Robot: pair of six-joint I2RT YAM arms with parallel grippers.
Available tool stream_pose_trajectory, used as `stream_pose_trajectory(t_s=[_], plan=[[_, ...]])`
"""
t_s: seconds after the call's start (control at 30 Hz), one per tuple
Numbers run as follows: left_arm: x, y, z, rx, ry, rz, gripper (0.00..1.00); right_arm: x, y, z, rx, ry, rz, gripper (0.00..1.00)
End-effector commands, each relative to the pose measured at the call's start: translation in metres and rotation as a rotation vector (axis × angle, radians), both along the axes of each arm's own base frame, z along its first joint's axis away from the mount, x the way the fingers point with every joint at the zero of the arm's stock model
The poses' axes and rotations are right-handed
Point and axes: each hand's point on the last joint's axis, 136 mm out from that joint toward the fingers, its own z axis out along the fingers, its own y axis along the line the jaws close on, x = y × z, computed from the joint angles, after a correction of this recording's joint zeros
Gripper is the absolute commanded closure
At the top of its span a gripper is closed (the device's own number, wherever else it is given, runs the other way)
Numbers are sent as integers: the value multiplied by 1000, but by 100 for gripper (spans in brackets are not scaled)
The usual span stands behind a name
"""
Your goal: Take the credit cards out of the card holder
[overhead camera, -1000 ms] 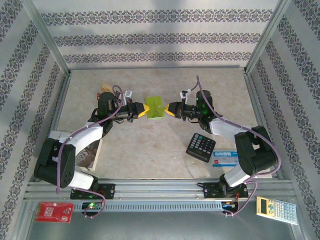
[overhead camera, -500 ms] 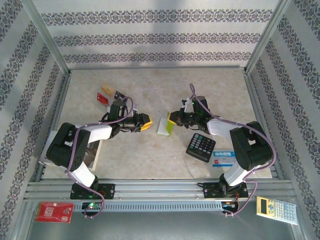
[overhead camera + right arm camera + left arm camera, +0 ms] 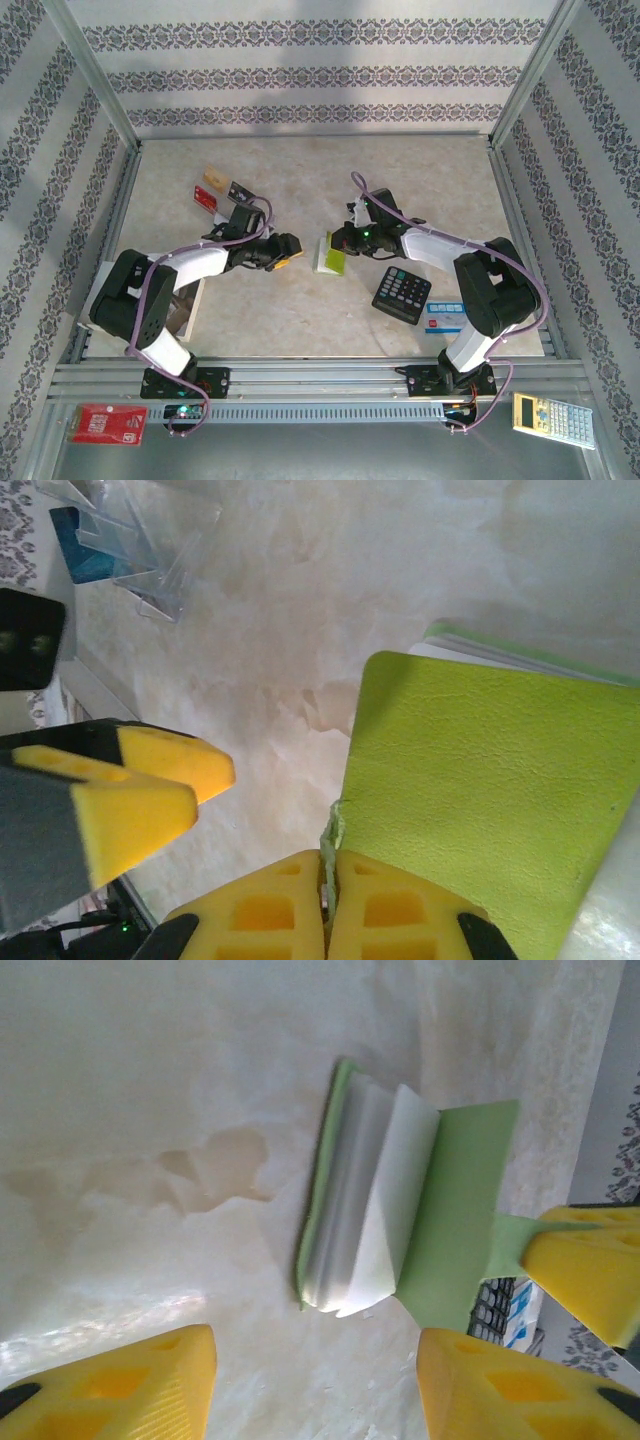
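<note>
The lime-green card holder [image 3: 331, 254] lies on the table at mid-centre, half unfolded, with its cream inner faces [image 3: 372, 1210] showing. My right gripper [image 3: 341, 239] is shut on a thin green tab at the holder's edge [image 3: 329, 875]; the green outer face [image 3: 490, 790] spreads out in front of it. My left gripper [image 3: 286, 253] stands open just left of the holder, holding nothing, its yellow fingers [image 3: 130, 1385] wide apart. A tan card [image 3: 213, 178], a red card [image 3: 204, 196] and a dark card [image 3: 238, 189] lie at the back left. A blue card [image 3: 85, 548] shows there too.
A black calculator [image 3: 401, 294] and a blue-and-white box [image 3: 450, 317] lie right of centre, near the right arm. An open box [image 3: 188, 310] sits under the left arm. A red packet [image 3: 110, 423] and a yellowish calculator [image 3: 552, 418] rest on the front rail.
A second ago both grippers held the holder up at centre. The left gripper has let go and opened. Both arms came down and nearer, and the holder now rests on the table.
</note>
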Motion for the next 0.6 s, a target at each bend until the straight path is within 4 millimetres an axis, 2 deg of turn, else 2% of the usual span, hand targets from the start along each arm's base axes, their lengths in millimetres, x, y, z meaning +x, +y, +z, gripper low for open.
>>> stream_pose_trajectory(t_s=[0.0, 0.23, 0.43, 0.57], plan=[[-3, -3, -1, 96, -22, -29, 45, 0, -21, -16, -111, 16, -19, 100], [4, -33, 2, 120, -57, -71, 46, 1, -76, -30, -330, 6, -97, 98], [9, -70, 2, 78, -65, -131, 48, 10, -112, -42, -477, 4, -165, 96], [10, -89, 0, 69, -64, -162, 48, 14, -120, -49, -480, 23, -187, 96]])
